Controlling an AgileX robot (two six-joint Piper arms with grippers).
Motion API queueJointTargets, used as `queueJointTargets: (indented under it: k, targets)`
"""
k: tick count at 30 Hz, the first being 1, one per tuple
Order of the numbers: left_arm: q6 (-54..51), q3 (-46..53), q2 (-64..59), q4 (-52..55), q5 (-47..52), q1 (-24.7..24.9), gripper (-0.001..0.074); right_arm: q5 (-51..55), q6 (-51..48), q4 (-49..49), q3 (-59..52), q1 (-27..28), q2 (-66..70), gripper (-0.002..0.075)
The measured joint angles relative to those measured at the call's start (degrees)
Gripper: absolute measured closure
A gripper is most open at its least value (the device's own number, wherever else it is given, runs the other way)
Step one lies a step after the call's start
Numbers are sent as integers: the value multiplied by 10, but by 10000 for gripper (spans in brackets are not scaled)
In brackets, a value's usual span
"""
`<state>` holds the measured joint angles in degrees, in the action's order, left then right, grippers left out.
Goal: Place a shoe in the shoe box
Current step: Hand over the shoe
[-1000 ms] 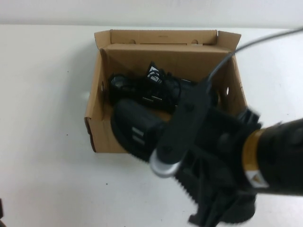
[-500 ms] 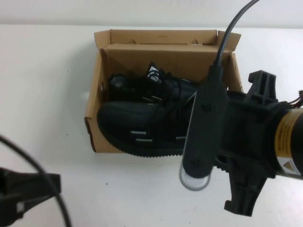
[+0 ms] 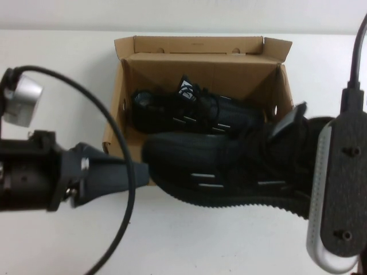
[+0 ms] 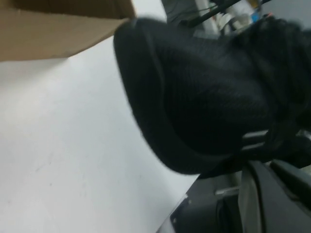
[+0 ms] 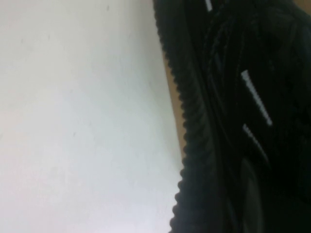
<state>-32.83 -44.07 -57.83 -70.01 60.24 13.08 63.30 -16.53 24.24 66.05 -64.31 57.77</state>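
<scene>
High view: a brown cardboard shoe box (image 3: 117,123) sits on a white table (image 3: 51,74) at about 12 o'clock from the robot, flap lid folded back at its far side. 1 black sneaker (image 3: 195,112) already lies inside, along the far wall. A 2nd, matching shoe (image 3: 229,172) hangs in the air over the box's near wall, toe toward 9 o'clock, heel toward 3 o'clock, sole tilted toward the robot. It is not yet in the box. The left gripper (image 3: 135,170) comes in from 9 o'clock with its closed tip at the shoe's toe; it does not pinch the toe. The right gripper is hidden behind its wrist camera mount (image 3: 338,195) at 3 o'clock, at the heel end; it is closed, most likely gripping the heel, though that contact is out of sight.

Left wrist view: the shoe's rounded toe (image 4: 194,102) fills the frame, a corner of the box (image 4: 63,26) beyond it, table below.

Right wrist view: the ridged sole edge (image 5: 194,126) and white dashes, very close.

Judgement: the lift is done; what remains is gripping the toe with the left gripper, lowering this shoe beside the 1st and releasing it.
</scene>
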Motion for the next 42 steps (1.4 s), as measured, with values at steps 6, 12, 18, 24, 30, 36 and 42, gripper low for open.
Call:
queueJointTargets:
  k: [6,12,18,24,30,36,42]
  targets:
    - [-27,1,-55,-42,-13,0,735,42,0,0,0,0,-4,734]
    - [15,1,-67,-31,-15,0,463,60,0,2,0,0,-12,734]
    - [44,1,-68,-27,-15,0,114,37,0,-4,0,0,-21,734]
    - [47,1,-68,-53,-15,0,79,-23,-33,-53,0,0,-21,734]
    - [40,1,-71,-78,6,0,77,-76,-58,-77,-1,0,-21,734]
    - [26,1,-71,-96,25,0,206,-91,-62,-77,-1,0,-21,734]
    - [2,1,-74,-97,25,0,601,-85,-62,-80,-1,0,-22,734]
